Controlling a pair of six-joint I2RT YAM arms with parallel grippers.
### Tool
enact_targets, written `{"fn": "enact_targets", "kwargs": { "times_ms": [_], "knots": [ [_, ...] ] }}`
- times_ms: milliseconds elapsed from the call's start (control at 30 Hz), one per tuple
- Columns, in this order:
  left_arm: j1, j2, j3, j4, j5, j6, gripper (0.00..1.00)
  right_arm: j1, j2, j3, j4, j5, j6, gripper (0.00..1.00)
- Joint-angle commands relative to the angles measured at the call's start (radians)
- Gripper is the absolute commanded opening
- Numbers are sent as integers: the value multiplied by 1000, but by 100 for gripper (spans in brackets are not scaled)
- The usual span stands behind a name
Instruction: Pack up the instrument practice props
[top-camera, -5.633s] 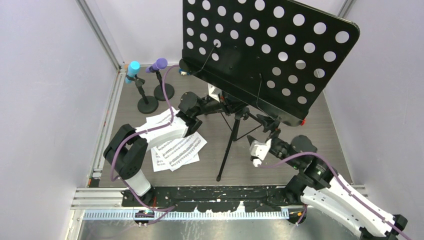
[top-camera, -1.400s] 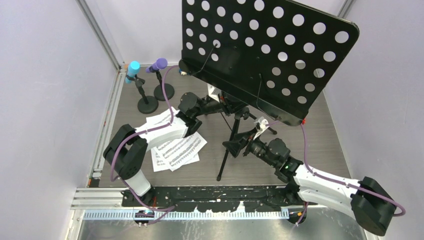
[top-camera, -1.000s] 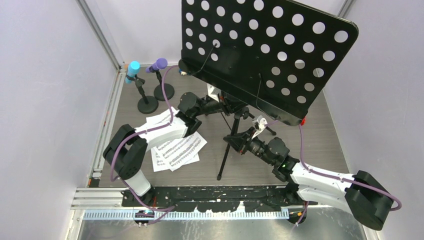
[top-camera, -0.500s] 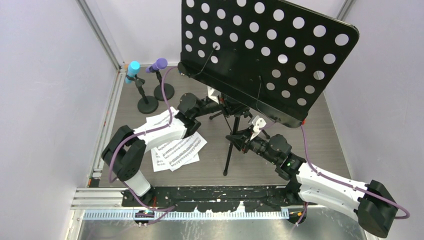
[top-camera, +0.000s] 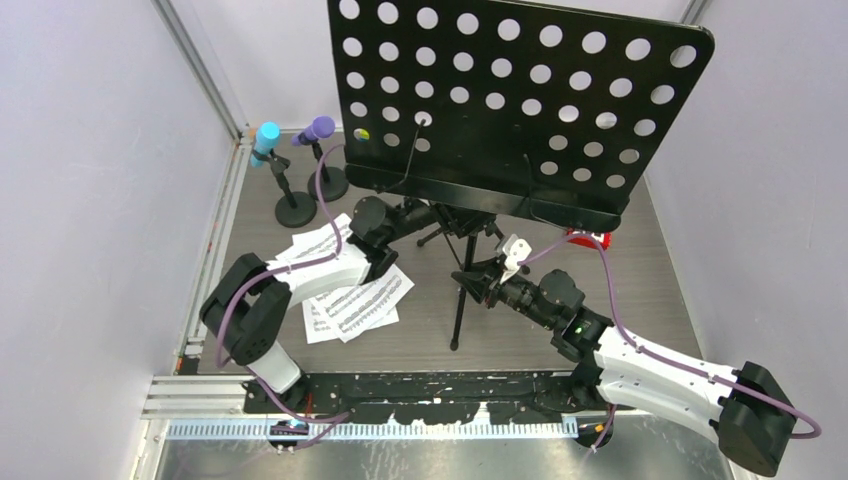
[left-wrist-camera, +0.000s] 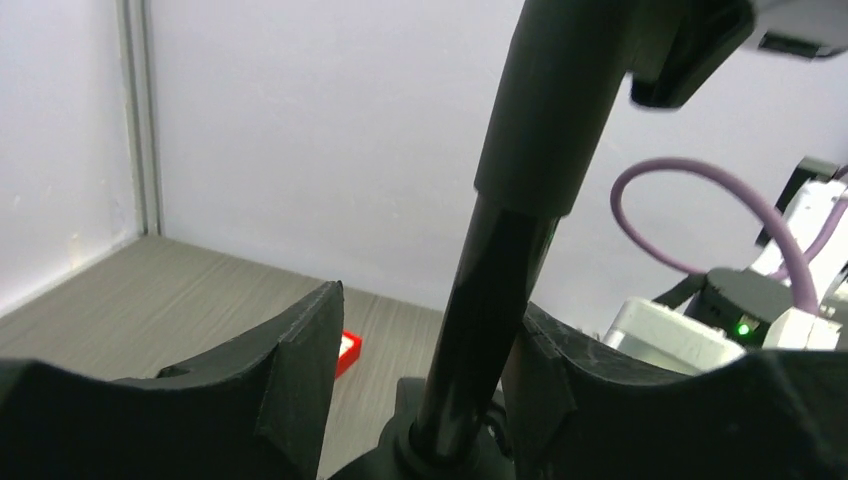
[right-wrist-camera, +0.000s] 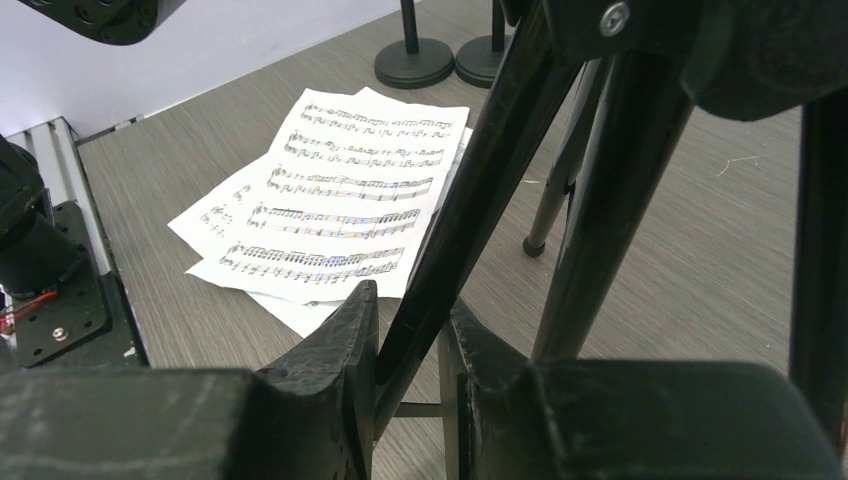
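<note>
Rack seems stiff, top-heavy, slick; I'd hold low. My right gripper clamps a leg; left gripper gapes around the pole.

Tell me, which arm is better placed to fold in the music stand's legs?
Probably right: the right hand pinches a tripod leg, while the left hand stands open around the pole.

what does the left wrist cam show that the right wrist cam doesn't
Only left wrist: the stand pole between the fingers of the open left gripper, and a red block. Only right wrist: sheet music, two round mic bases, the right gripper shut on a stand leg. Both: the stand and grey floor.
</note>
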Motion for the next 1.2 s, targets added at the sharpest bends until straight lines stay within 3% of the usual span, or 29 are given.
{"fn": "enact_targets", "kwargs": {
  "times_ms": [0,167,933,1167],
  "knots": [
    [8,31,19,226,-73,-89,58,0,-4,30,39,5,-164,1],
    [8,77,54,308,-37,-150,60,-1,-7,30,24,1,-164,1],
    [87,90,227,254,135,-243,57,1,-27,24,-5,-23,-162,1],
    [98,89,228,266,149,-256,67,-1,-25,24,-6,-28,-163,1]
  ]
}}
